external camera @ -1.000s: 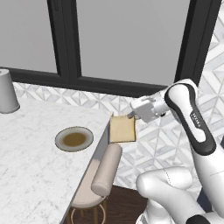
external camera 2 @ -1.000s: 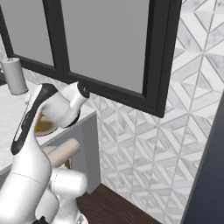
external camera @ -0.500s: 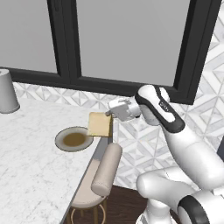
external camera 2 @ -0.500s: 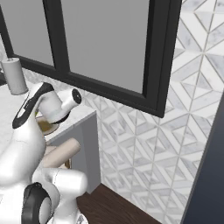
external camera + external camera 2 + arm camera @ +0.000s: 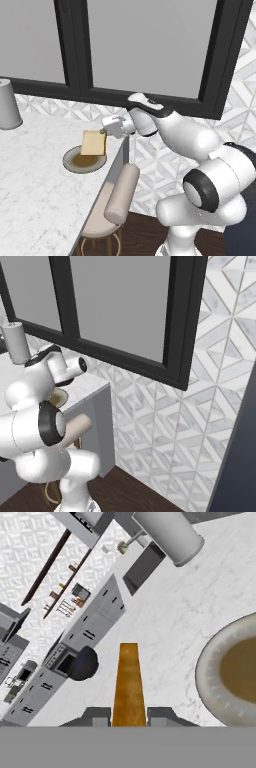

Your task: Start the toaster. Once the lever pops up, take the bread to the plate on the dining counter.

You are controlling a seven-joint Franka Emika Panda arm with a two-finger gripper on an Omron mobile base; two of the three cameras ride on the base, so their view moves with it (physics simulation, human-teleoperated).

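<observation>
Between the fingers (image 5: 129,717) the bread (image 5: 93,143) is being pinched by its flat faces, standing upright on edge. It is hanging above the plate (image 5: 70,163) near the bench (image 5: 35,195) edge, not touching it. The carry looks nearly done; the next move is calling for lowering the slice and letting go. The slice is showing a golden-orange edge and a paler yellow face.

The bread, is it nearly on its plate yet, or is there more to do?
Nearly. The bread is out of the toaster and clamped upright in the gripper, hanging above the plate on the dining counter. Left: lower it onto the plate and let go.
</observation>
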